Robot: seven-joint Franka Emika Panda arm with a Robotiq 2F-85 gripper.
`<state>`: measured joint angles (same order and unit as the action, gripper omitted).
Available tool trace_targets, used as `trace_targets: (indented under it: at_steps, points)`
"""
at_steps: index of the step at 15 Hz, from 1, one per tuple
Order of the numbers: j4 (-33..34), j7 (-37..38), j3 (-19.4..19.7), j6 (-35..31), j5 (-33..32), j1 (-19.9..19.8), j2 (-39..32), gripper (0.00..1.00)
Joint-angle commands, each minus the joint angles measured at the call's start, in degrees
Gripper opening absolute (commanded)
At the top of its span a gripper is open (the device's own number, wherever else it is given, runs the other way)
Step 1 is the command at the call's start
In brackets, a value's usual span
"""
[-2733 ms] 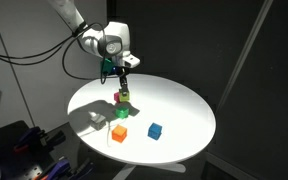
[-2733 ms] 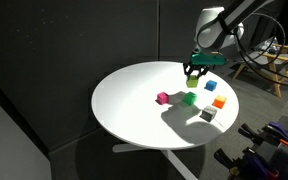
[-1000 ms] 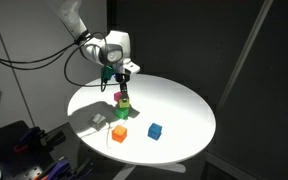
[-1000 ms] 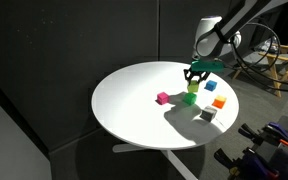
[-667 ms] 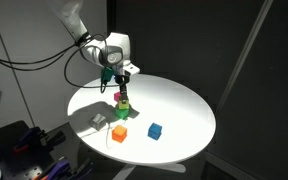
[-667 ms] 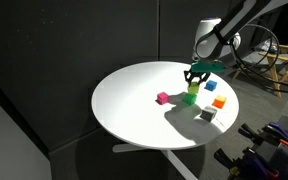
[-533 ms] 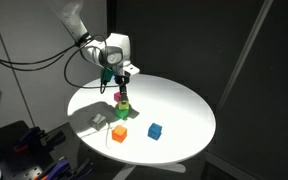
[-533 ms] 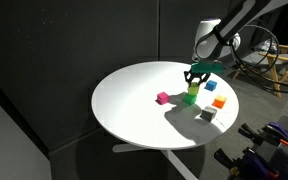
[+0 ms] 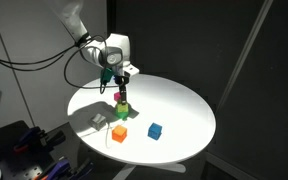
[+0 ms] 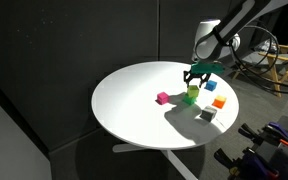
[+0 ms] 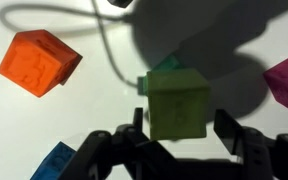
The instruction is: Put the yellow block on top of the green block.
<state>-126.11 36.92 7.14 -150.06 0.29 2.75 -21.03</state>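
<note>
The yellow block (image 11: pixel 176 103) rests on top of the green block (image 11: pixel 166 62), of which only a teal edge peeks out behind it in the wrist view. My gripper (image 11: pixel 181 122) straddles the yellow block, open. The right finger stands clear of the block's side and the left finger is close beside it. In both exterior views the two-block stack (image 9: pixel 124 104) (image 10: pixel 191 95) stands on the round white table (image 9: pixel 179 100), with the gripper (image 9: pixel 123 88) (image 10: pixel 194 74) just above it.
A magenta block (image 11: pixel 287 78) (image 10: pixel 163 98) sits close beside the stack. An orange block (image 11: pixel 39 62) (image 9: pixel 119 132), a blue block (image 9: pixel 155 131) and a grey block (image 10: pixel 208 115) lie nearby. The table edge is near the orange block.
The jaws have parted from the yellow block, which stays on the green one. The arm has moved down a little, and the other blocks have not visibly moved.
</note>
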Motion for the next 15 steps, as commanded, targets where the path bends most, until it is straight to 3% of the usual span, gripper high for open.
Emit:
trace_targets:
  at_steps: [1,11,15]
  points:
    - [0.0,-0.6,0.3,-0.3,0.7,0.5,0.2,1.00]
    - [-3.3,-0.7,-0.6,1.9,0.0,2.7,6.7,1.00]
    - [-6.2,-1.0,-1.8,6.6,0.1,3.0,10.9,1.00]
